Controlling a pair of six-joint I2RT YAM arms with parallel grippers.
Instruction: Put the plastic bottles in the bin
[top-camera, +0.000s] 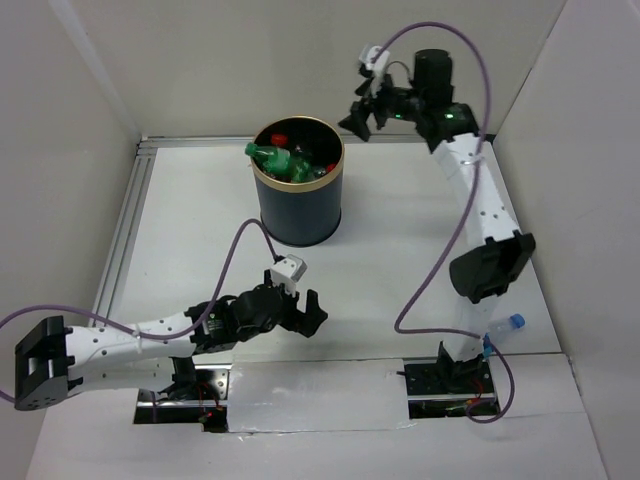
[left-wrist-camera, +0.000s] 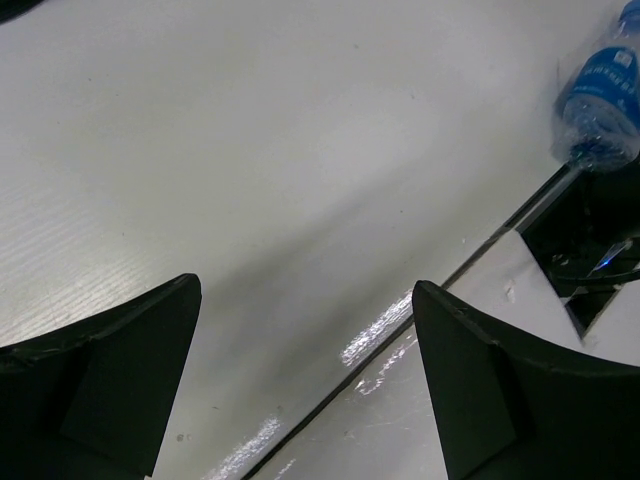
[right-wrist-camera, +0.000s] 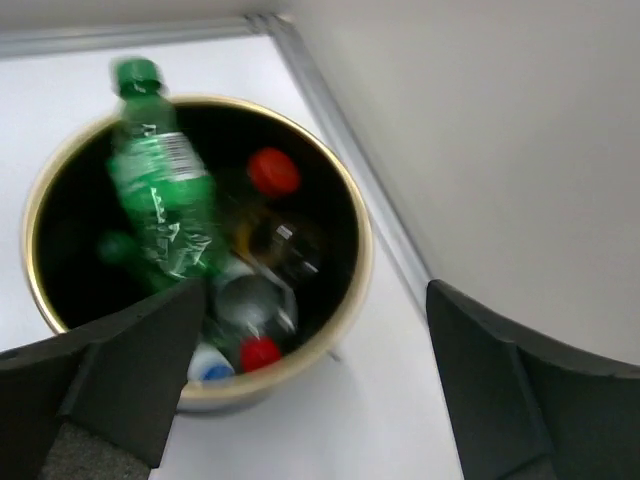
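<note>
Up close, two dark fingers (left-wrist-camera: 110, 380) of the left gripper (top-camera: 303, 318), spread wide, nothing between them but bare white table (left-wrist-camera: 250, 150). Held low over the surface, close to the arm bases.

Beyond the finger on the right of that wrist view, well apart from the jaws and up in the frame's corner: a lone bottle (left-wrist-camera: 605, 95), lying on the table just beside the right arm's base. Clear body, blue label with white print, pale blue cap visible from overhead.

At the far side of the table, raised high and tipped downward: the right gripper (top-camera: 363, 117), jaws likewise wide and empty.

Below and ahead of those jaws, framed in the gap between the two fingers and touching neither: the bin (right-wrist-camera: 362, 250). Dark navy-black cylinder, gold-tan rim, upright on the table, far wider than any bottle in it.

Heaped inside, more plastic bottles. Topmost, a green bottle (right-wrist-camera: 160, 195), slanted, its green cap poking over the rim, white barcode patch on the label, lying toward the left-hand finger in the wrist view. Beneath it, a second patch of green. Toward the middle of the gap, two red caps (right-wrist-camera: 273, 170), a blue cap (right-wrist-camera: 212, 372) and clear bodies, too blurred to count.
</note>
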